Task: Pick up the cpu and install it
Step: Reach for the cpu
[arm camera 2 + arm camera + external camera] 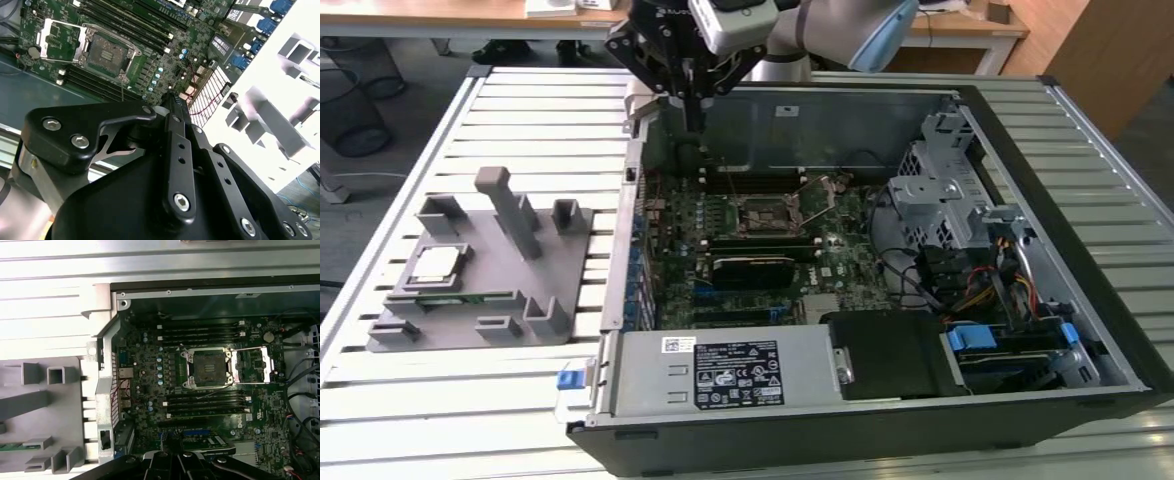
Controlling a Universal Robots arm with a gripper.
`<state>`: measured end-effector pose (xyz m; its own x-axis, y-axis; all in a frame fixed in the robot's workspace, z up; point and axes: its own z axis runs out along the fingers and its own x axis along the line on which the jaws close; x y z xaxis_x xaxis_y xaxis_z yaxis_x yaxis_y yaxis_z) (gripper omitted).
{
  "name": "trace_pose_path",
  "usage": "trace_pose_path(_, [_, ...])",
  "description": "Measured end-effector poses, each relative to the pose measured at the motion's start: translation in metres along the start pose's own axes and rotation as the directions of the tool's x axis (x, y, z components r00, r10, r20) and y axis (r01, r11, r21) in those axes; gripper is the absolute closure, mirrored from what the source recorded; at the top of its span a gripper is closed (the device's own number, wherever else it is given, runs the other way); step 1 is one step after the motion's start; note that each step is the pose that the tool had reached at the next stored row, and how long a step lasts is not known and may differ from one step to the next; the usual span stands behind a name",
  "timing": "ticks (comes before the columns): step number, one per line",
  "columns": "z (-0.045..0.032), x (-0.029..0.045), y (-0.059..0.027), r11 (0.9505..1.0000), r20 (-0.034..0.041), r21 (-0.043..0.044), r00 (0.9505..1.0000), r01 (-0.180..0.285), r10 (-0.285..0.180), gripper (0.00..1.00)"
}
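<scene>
Resting on grey tray (494, 275), cpu (434, 263) well apart from closed, empty jaws (above the case (854, 440)).

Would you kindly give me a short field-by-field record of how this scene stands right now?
cpu: lying on the grey tray, outside the computer case
memory stick: on the same tray, beside the cpu
socket: empty, its metal frame open
gripper: shut, holding nothing, above the motherboard's far corner, towards the exterior view's left
task state: cpu not yet picked up
</scene>
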<state>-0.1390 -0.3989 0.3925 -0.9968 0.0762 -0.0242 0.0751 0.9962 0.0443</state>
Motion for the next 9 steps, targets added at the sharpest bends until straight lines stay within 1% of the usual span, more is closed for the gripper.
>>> trace_pose_path(9, [0.0004,0.0034,-0.0003,1.0000,-0.0007,0.0000,1.0000,0.000,0.000,0.89])
